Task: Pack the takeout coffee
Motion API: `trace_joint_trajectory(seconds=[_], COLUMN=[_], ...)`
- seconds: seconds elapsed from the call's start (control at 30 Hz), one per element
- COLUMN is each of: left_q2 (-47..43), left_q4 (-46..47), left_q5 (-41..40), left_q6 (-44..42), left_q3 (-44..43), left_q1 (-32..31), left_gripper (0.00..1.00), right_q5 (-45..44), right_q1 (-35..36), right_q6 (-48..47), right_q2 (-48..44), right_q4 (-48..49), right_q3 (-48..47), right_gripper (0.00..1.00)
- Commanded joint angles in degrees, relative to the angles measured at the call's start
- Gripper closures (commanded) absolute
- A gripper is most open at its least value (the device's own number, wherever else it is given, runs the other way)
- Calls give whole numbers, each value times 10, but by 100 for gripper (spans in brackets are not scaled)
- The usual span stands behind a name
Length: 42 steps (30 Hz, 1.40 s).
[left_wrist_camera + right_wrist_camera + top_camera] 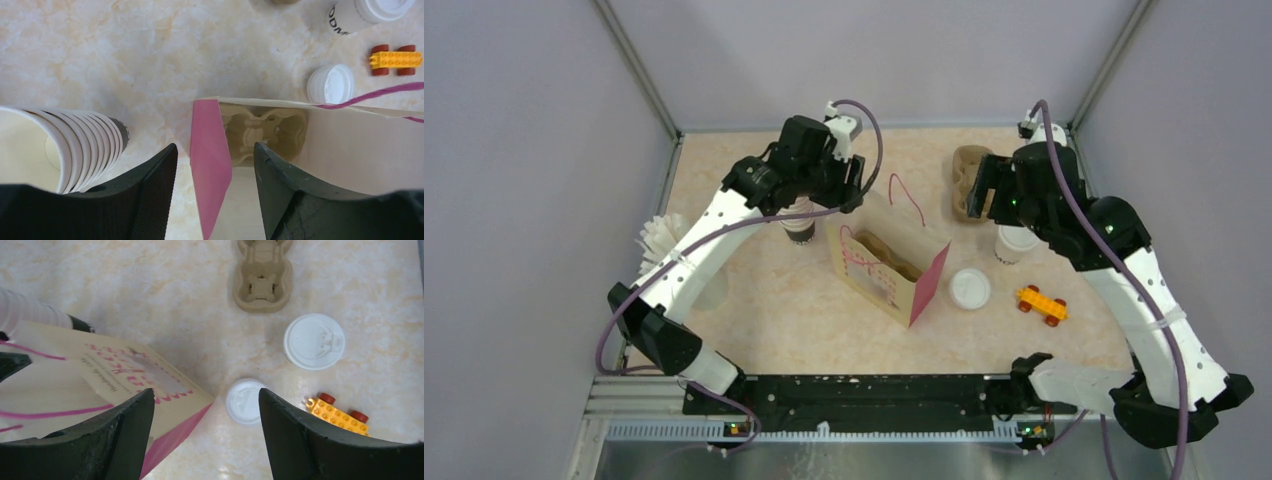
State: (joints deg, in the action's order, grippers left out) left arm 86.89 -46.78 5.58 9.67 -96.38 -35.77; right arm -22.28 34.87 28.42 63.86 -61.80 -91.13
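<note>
The takeout coffee (1015, 245), a small white lidded cup with black lettering, stands at the right under my right arm. It shows from above in the right wrist view (314, 341) and at the top right of the left wrist view (360, 12). A cream and pink paper bag (886, 270) stands open in the middle, with a brown cup carrier (262, 130) inside. My left gripper (215, 147) is open above the bag's pink side panel (210, 160), holding nothing. My right gripper (206, 392) is open and empty, hovering between the bag and the coffee.
A tall stack of lidless white cups (800, 226) stands left of the bag. A loose white lid (969, 288) and an orange toy car (1041, 305) lie right of the bag. A second brown carrier (969, 180) lies at the back right. A white fluted stack (659, 240) sits far left.
</note>
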Motion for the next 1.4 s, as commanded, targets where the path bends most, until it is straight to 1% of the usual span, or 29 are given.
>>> trace_joint_trajectory(seconds=[0.0,0.1,0.17,0.2,0.3,0.37,0.4,0.47,0.6,0.67,0.77,0.9,1.0,1.07,1.17,1.37], left_q2=[3,1,5,9,16,12,8,-6,-40,-57,-80,-102,-125,-150,-185,-206], left_q4=[1,14,21,22,11,-1,-6,-4,18,22,15,-9,-13,4,24,4], left_q5=[-8,-12,-8,-2,5,-2,-5,-9,4,-6,-34,-46,-38,-18,-10,-12], left_q6=[-45,-55,-56,-58,-52,-39,-30,-4,74,102,114,127,172,199,239,252], left_q3=[-4,15,17,15,-3,-18,-22,-21,-11,-6,5,25,64,98,142,173], left_q1=[2,2,2,2,3,2,2,3,3,3,4,8,8,7,7,7], left_gripper=[39,44,52,57,85,97,100,100,100,100,100,100,100,100,100,100], right_q5=[70,90,82,72,58,75,88,98,81,95,112,116,116,115,120,155], right_q1=[-78,-100,-106,-111,-162,-210,-230,-250,-274,-294,-311,-324,-331,-334,-335,-338], right_q6=[-21,-33,-38,-40,-51,-50,-50,-58,-82,-93,-111,-136,-167,-186,-205,-211], right_q2=[-8,-2,1,1,3,13,19,32,89,112,135,165,192,215,242,262], right_q4=[15,17,14,15,39,52,61,73,68,76,92,94,83,70,58,60], right_q3=[29,38,51,66,115,133,136,132,100,99,106,95,78,62,44,40], right_gripper=[25,25,25,25,25,22,21,19,17,17,15,14,14,14,13,11])
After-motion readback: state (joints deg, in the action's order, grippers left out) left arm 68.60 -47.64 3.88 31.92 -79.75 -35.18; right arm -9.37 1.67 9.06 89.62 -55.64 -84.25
